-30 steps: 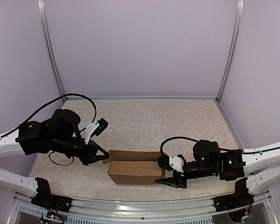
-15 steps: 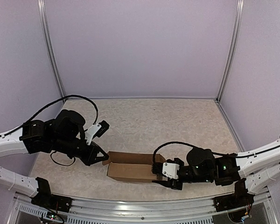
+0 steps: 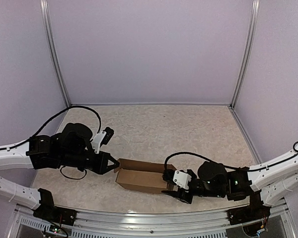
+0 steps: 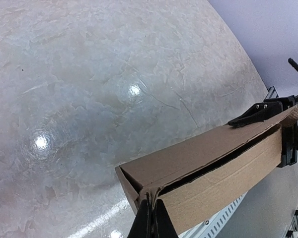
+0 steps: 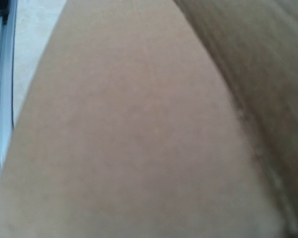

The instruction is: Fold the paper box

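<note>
Two grippers hold the box [image 3: 141, 177]: left gripper [image 3: 114, 168] pinches its left flap, right gripper [image 3: 172, 185] clamps its right end. Next, probably, tucking that flap inward.

Robotics laboratory test cell: a left arm [image 3: 20, 154] and a right arm [image 3: 273, 168], white-shelled with black joints, are mounted beside an aluminium rail [image 3: 149, 219] at the near edge of a mottled beige table [image 3: 159, 124]. Plain lavender panels [image 3: 149, 49], framed by bare metal posts [image 3: 53, 49], wall in the bench on three sides.
</note>
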Tool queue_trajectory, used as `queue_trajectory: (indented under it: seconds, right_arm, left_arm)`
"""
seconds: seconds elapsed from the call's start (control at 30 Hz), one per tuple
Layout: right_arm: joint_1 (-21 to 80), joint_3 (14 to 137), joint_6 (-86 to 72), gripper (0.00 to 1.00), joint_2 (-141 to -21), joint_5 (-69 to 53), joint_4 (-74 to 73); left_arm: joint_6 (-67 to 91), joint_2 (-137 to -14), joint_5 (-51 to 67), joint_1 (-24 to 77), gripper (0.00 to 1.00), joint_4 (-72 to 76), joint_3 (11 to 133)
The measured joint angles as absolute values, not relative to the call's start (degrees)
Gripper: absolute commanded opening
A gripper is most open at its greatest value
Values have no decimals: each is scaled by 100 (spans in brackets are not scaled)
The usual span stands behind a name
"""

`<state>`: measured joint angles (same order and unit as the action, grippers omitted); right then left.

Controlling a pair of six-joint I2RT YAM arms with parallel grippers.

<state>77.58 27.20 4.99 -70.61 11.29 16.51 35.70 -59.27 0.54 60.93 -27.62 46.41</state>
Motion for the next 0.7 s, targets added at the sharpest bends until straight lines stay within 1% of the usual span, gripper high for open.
queue_trajectory:
  seconds: [0.3,0.7]
  right_arm:
    - [7787,2462,-454,9,-7719,1332,2473]
    - [7789,2112,-1549,9,-8558,1638,3610]
  left_arm:
    - [4080,-6187,-460,6187,0,-2196,4209]
    - [4366,-6416,-845,6388,0,-1741,3806]
